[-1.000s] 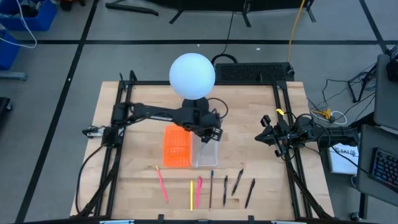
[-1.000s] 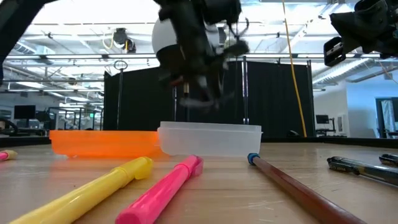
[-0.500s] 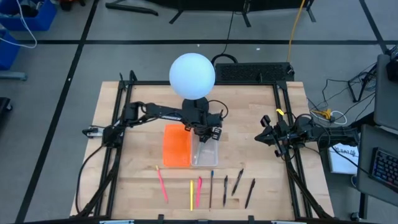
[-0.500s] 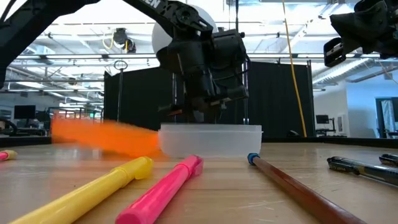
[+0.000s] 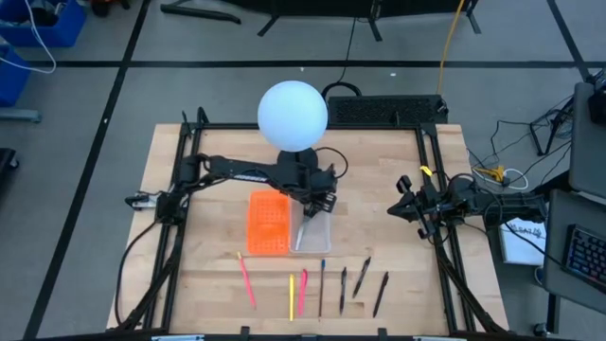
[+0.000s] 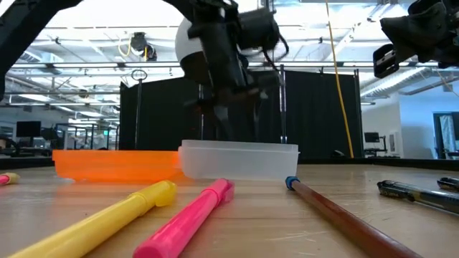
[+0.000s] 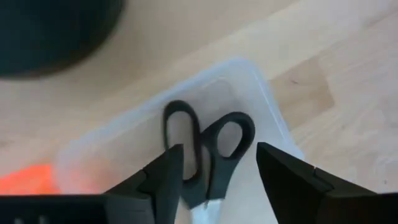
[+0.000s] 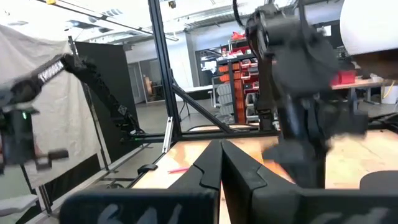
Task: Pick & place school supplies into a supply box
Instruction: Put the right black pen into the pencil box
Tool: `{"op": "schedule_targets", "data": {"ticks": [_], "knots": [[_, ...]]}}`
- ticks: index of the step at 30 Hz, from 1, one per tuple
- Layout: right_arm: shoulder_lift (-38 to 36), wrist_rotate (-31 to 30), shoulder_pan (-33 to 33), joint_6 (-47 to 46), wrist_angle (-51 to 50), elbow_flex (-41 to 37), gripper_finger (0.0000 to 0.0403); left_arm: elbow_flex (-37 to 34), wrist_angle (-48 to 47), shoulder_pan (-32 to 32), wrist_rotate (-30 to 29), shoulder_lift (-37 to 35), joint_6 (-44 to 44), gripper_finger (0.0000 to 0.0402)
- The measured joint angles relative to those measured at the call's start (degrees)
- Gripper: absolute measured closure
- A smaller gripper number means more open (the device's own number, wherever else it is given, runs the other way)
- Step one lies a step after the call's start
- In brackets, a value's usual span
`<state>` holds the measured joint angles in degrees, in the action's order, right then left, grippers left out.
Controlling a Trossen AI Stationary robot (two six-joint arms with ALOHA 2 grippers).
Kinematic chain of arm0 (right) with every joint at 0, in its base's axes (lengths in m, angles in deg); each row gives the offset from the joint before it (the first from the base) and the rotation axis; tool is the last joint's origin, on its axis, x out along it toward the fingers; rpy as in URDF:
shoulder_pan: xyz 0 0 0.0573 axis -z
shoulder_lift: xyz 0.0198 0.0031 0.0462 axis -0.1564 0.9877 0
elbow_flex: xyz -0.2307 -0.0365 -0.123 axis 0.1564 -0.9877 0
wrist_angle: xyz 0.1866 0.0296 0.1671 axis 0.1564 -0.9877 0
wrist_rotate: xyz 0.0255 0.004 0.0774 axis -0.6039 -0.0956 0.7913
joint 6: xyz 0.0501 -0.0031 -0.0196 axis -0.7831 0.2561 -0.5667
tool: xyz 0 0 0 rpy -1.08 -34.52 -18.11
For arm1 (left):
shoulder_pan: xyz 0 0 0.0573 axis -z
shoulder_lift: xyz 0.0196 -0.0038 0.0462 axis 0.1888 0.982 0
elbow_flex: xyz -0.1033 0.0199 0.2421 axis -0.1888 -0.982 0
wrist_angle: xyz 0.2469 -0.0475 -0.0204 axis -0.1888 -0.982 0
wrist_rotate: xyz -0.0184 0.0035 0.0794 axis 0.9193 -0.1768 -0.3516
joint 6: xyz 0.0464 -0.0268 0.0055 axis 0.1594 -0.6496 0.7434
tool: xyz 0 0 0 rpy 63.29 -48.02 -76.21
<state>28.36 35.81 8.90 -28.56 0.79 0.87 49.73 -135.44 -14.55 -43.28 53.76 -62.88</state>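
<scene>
My left gripper (image 7: 214, 171) hangs over the box (image 5: 314, 234) mid-tabletop, jaws wide; scissors (image 7: 208, 149) lie inside. Lifting carelessly, I could snag them or shove the box. My right gripper (image 5: 402, 210) waits near the right edge, jaws closed.

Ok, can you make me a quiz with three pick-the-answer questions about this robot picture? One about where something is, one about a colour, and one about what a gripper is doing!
1. Where are the scissors?
A. in the clear tray
B. on the lamp
C. beside the pens

2. What colour is the perforated half?
A. blue
B. orange
C. green

3. How is the left gripper?
A. open
B. shut on a pen
C. out of view

Answers: 1 A, the left wrist view shows the scissors lying inside the tray. 2 B, it looks orange from above. 3 A, its fingers stand apart over the scissors.
</scene>
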Motion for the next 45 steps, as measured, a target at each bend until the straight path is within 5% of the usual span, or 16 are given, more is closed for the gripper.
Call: {"op": "schedule_targets", "data": {"ticks": [6, 10, 18, 23, 30, 35, 45], "knots": [[0.04, 0.02, 0.0, 0.0, -0.84, 0.0, 0.0403, -0.01, -1.67, 5.38, -5.54, -10.93, 16.66, 0.0187], [0.04, 0.02, 0.0, 0.0, -0.85, 0.0, 0.0403, -0.06, -4.08, 13.3, -10.62, -18.93, 30.95, 0.0225], [0.11, -0.02, 0.0, 0.0, -0.75, 0.0, 0.0403, -9.3, -4.62, 23.07, -28.33, -35.64, 30.3, 0.0387], [0.11, -0.02, 0.0, 0.0, -0.79, -0.01, 0.0403, -26.64, 1.14, 25.54, -32.36, -47.43, 30.16, 0.0396], [0.11, -0.07, 0.0, 0.0, -1.32, -0.02, 0.0403, -54.43, 33.75, 25.6, -21.08, -62.2, 53.35, 0.0398], [0.14, -0.03, 0.0, 0.34, -4.11, 0.0, 0.0403, -68.27, 51.23, 25.57, -19.65, -69.19, 61.0, 0.0399], [0.26, -0.15, 0.0, 6.77, -3.11, 0.0, 0.0403, -81.05, 51.16, 17.88, -8.5, -90.35, 63.16, 0.04]]}}
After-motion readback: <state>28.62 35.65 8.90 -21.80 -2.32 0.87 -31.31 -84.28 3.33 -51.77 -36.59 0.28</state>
